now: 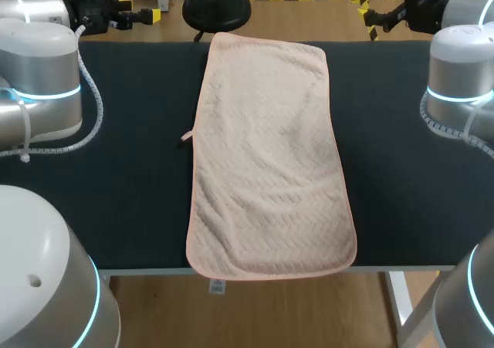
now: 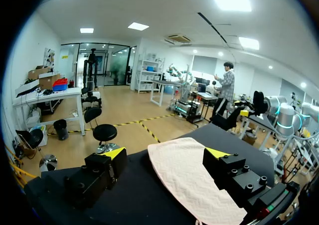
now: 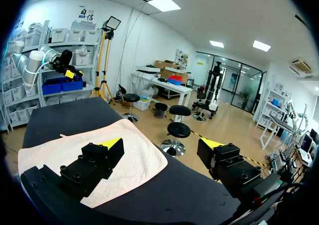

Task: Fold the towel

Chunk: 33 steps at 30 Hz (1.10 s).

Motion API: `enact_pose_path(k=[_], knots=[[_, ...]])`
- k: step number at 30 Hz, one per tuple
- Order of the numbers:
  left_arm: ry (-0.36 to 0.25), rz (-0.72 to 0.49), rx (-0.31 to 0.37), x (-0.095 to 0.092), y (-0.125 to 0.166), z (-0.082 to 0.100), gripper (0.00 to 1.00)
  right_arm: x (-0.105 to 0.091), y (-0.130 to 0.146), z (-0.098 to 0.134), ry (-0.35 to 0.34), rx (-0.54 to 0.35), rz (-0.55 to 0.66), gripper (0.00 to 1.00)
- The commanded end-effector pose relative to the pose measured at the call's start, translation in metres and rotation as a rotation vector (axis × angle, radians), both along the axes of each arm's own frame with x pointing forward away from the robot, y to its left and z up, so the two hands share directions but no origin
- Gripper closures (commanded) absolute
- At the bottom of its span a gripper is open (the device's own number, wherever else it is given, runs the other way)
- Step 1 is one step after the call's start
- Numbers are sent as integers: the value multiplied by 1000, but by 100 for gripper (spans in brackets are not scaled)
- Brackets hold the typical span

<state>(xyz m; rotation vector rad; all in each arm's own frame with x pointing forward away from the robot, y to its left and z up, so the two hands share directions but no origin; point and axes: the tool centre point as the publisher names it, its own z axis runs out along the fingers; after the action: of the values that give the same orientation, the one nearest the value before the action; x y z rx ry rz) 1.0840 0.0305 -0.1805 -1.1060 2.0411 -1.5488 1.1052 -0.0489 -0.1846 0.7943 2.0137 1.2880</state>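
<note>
The towel (image 1: 270, 163) lies flat across the bench (image 1: 131, 194), its near hem just over the edge, so an uneven pull may drag it off. Beside its far end, the left claw (image 2: 167, 155) and right claw (image 3: 160, 145) stand wide open, empty.

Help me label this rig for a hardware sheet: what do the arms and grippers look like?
The left arm and right arm are rounded silver-grey housings with glowing cyan rings at the joints and white coiled cables. The left gripper and right gripper have blocky black fingers with screw holes and bright yellow tips.
</note>
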Motion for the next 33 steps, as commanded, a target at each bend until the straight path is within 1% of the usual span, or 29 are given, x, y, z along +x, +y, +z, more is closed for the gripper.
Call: enact_pose_path(k=[1, 15, 16, 17, 18, 19, 20, 21, 22, 23, 24, 25, 26, 27, 28, 29, 30, 31, 32, 33], knots=[[-4, 3, -1, -1, -1, -1, 0, 0, 0, 0, 0, 0, 0, 0], [-4, 3, -1, -1, -1, -1, 0, 0, 0, 0, 0, 0, 0, 0], [-15, -36, 18, 0, -3, -1, 0, 0, 0, 0, 0, 0, 0, 0], [-23, -61, 46, 0, -6, 0, 0, 1, 2, -1, 15, -90, 27, 0], [0, -113, 90, 0, -9, 0, 0, 1, 5, -1, 30, -188, 44, 0], [27, -183, 169, 2, -13, -1, 0, 2, 9, 0, 47, -289, 117, 0], [47, -248, 237, 2, -17, -2, 0, 2, 13, 0, 43, -404, 151, 0], [67, -304, 285, 2, -20, -3, 0, 0, 17, 2, 41, -478, 218, 0], [85, -375, 353, 2, -24, -4, 0, -1, 21, 3, 46, -587, 277, 0], [103, -417, 391, 1, -26, -5, 0, -2, 23, 2, 37, -668, 305, 0], [143, -498, 465, 0, -29, -6, 0, -5, 27, 3, 34, -755, 383, 0], [158, -536, 516, -1, -31, -7, 0, -7, 28, 3, 36, -838, 425, 0], [189, -606, 594, -3, -33, -9, 0, -9, 30, 2, 24, -959, 456, 0], [222, -674, 688, -6, -36, -12, 0, -13, 32, 1, 31, -1045, 532, 0], [230, -694, 726, -7, -37, -12, 0, -15, 33, 0, 13, -1133, 562, 0], [251, -762, 779, -11, -38, -14, 0, -18, 34, -1, -16, -1226, 579, 0], [271, -795, 827, -16, -39, -16, 0, -20, 34, 0, -4, -1288, 621, 0], [287, -812, 820, -18, -39, -17, 0, -22, 34, -1, 5, -1284, 640, 0], [296, -845, 813, -22, -39, -17, 0, -24, 32, 0, -29, -1269, 662, 0], [300, -875, 811, -27, -39, -15, 0, -24, 32, 0, -29, -1269, 662, 0]])
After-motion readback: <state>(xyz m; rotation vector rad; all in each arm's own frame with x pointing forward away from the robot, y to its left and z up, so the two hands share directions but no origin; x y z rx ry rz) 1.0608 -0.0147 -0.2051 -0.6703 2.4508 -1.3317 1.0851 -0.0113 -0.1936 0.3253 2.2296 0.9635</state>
